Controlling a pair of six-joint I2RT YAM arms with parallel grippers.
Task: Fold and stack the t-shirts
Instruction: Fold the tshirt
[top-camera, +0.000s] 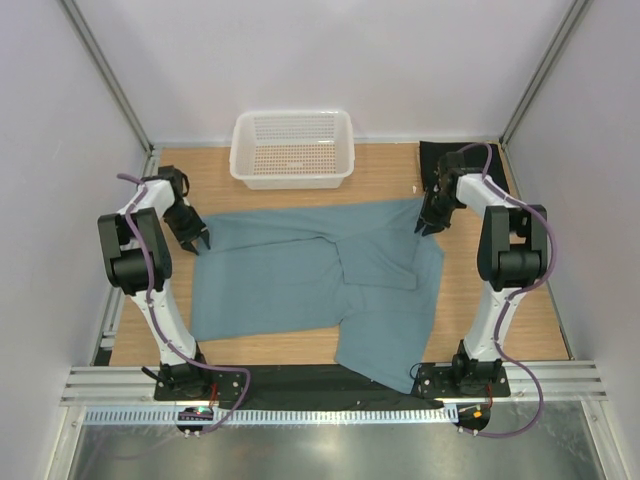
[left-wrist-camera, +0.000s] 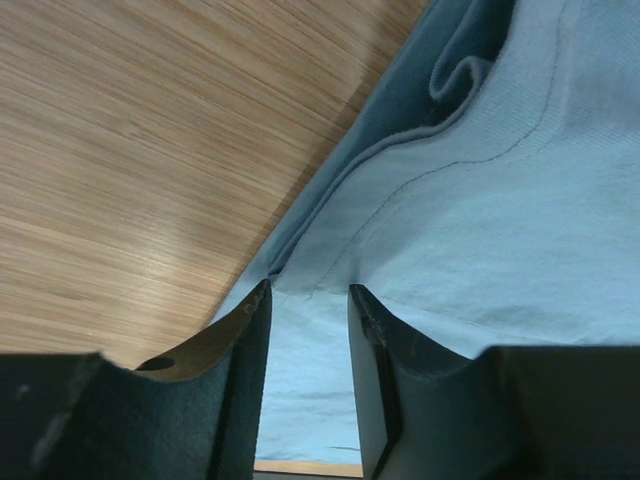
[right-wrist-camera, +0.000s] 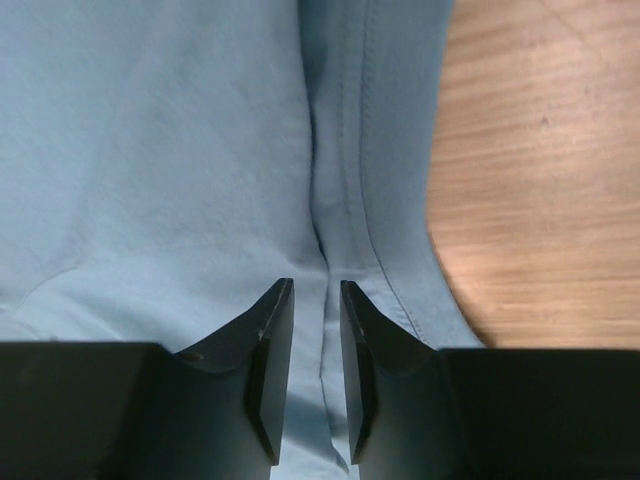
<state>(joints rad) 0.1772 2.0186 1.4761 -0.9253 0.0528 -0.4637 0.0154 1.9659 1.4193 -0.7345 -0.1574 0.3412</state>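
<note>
Light-grained wooden tabletop (top-camera: 432, 262) carrying large dusty teal-blue cotton t-shirt (top-camera: 290, 280), lying spread mid-table, partly folded. White plastic mesh basket (top-camera: 290, 180) sitting at far edge. Black t-shirt (top-camera: 432, 160) lying folded flat in far right corner.

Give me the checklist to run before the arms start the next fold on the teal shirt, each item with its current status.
1. The left gripper sits at the left hem of the teal shirt: ok.
2. Its jaws closed on cloth: not ok, they stand apart with flat cloth showing between them.
3. The right gripper sits at the shirt's right seam: ok.
4. Its jaws pinching cloth: not ok, the gap is narrow but still open and a crease runs into it.
5. Shirt lying flat: not ok, a flap is folded over on the right and the near end lies past the near edge of the table.
6. The basket stands apart behind the shirt: ok.
</note>
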